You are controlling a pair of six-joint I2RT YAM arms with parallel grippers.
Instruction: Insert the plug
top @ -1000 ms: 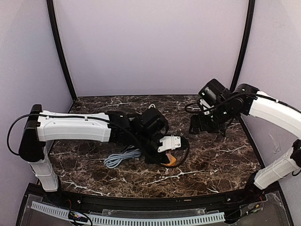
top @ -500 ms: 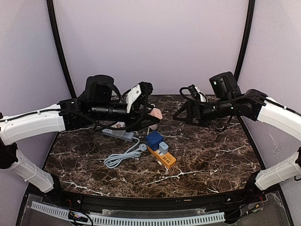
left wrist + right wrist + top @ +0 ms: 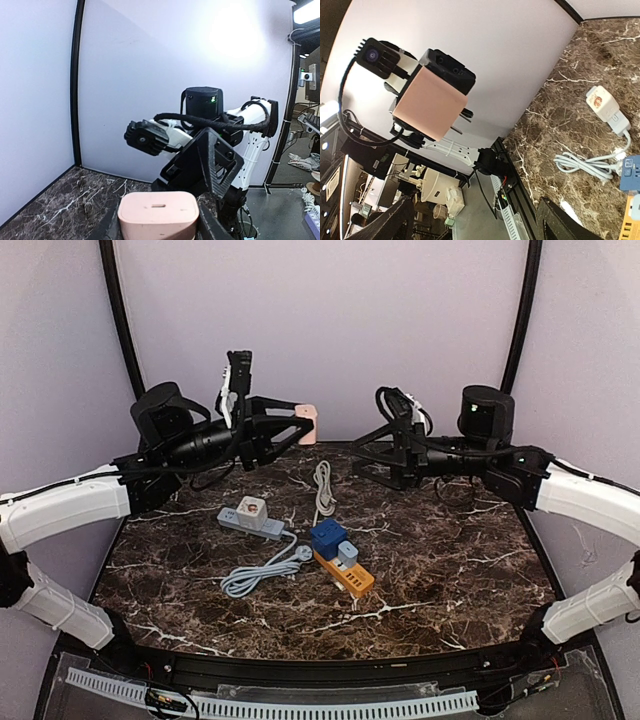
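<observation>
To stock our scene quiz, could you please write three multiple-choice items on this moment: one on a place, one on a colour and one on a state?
1. Where is the pink plug?
A. set down
B. held up in the left gripper
C. plugged in

2. What colour is the strip bearing the blue plug?
A. grey
B. white
C. orange

3. How do the right gripper's jaws stand?
A. open, empty
B. shut, empty
C. shut on the pink plug

Answers:
1 B: both wrist views show it clamped between the left jaws, in the air.
2 C: the top view shows an orange body under the blue plug.
3 A: the right wrist view shows its jaws wide apart with nothing between them.
</observation>
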